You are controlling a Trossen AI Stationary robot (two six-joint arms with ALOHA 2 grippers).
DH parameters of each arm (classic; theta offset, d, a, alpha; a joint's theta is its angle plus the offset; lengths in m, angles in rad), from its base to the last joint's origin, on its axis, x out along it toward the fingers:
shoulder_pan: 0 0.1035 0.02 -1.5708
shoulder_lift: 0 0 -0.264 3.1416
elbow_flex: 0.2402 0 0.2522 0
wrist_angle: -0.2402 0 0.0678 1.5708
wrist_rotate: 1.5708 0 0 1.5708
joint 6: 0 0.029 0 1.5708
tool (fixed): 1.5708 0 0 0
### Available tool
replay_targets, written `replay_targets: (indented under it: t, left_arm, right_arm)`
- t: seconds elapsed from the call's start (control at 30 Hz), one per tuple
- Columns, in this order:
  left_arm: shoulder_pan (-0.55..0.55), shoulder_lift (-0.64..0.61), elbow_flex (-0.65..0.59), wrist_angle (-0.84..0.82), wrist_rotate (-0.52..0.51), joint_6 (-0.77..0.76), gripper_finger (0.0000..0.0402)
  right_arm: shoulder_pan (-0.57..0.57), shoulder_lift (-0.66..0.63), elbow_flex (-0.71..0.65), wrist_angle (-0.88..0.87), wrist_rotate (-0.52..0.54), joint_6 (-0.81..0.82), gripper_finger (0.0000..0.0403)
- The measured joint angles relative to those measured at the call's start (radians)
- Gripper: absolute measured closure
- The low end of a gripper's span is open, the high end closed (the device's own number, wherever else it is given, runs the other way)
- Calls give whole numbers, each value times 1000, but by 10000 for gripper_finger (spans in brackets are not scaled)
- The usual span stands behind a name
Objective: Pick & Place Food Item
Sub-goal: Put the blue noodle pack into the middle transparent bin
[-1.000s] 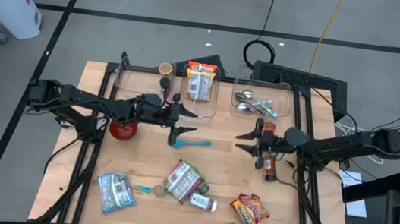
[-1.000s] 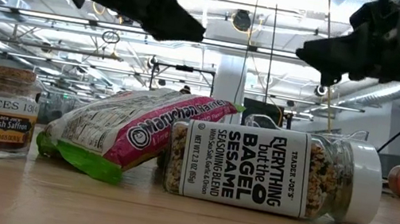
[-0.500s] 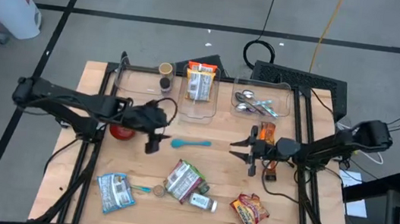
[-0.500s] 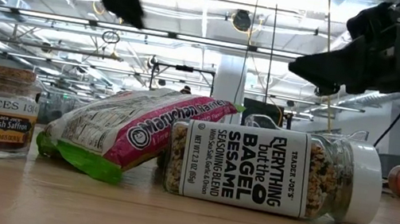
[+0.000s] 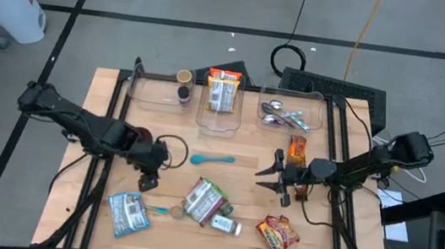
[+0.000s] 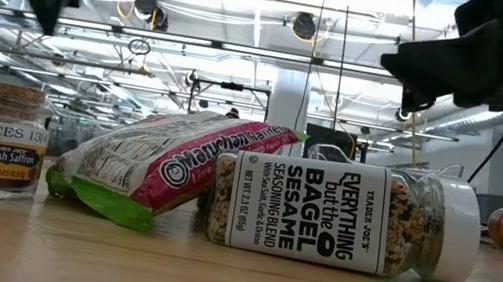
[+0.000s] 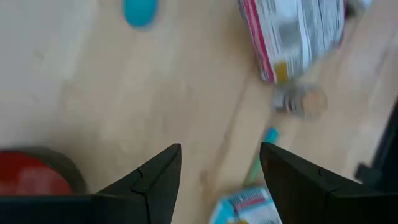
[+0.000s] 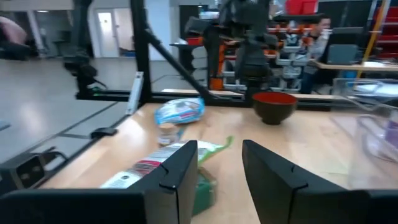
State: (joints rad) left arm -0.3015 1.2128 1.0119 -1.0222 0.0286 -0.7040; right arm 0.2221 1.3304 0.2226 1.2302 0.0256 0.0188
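Landmark: the noodle bag (image 5: 205, 199), lying flat at the table's front centre.

Left gripper (image 5: 146, 181) is held above the table just to the left of the bag, fingers (image 7: 152, 180) parted, nothing between them. Its wrist view looks down on bare wood, with a blue packet (image 5: 128, 212) below and the red bowl (image 5: 137, 141) to one side. The saffron jar (image 5: 177, 212) stands near the bag's left front corner; the seasoning jar (image 5: 227, 225) lies on its side against the bag's right front edge.

Right gripper (image 5: 275, 180) is held to the right of the bag, well apart from it, fingers (image 8: 180, 171) spread and empty, pointed toward the bag.

Which food item is targeted cannot be told; by the left wrist's aim, the blue packet or the bag is judged likely.

For a good pick:
- The open jaws should be centred over one item only, clear of the two jars.
- A flat pouch is best taken across its narrow width, near an edge or seam.
- Descent should be straight; the cyan spoon (image 5: 214, 159) behind the bag is to be avoided.
- The clear bins (image 5: 219, 120) at the back are judged the likely destination.
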Motion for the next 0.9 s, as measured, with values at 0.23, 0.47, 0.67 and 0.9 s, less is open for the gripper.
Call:
replay_targets:
  t: [0.23, 0.47, 0.67, 0.9]
  left_arm:
    - [-59, -2, -169, 35, 158, -135, 174]
    - [-127, -1, -293, 163, 214, -240, 174]
    - [-184, -1, -367, 313, 244, -329, 174]
    - [-243, -1, -399, 317, 231, -410, 174]
  right_arm:
    - [99, 0, 0, 6, 40, 24, 284]
    - [181, 0, 0, -1, 123, 48, 284]
    - [217, 0, 0, -8, 135, 70, 284]
    - [233, 0, 0, -9, 136, 86, 284]
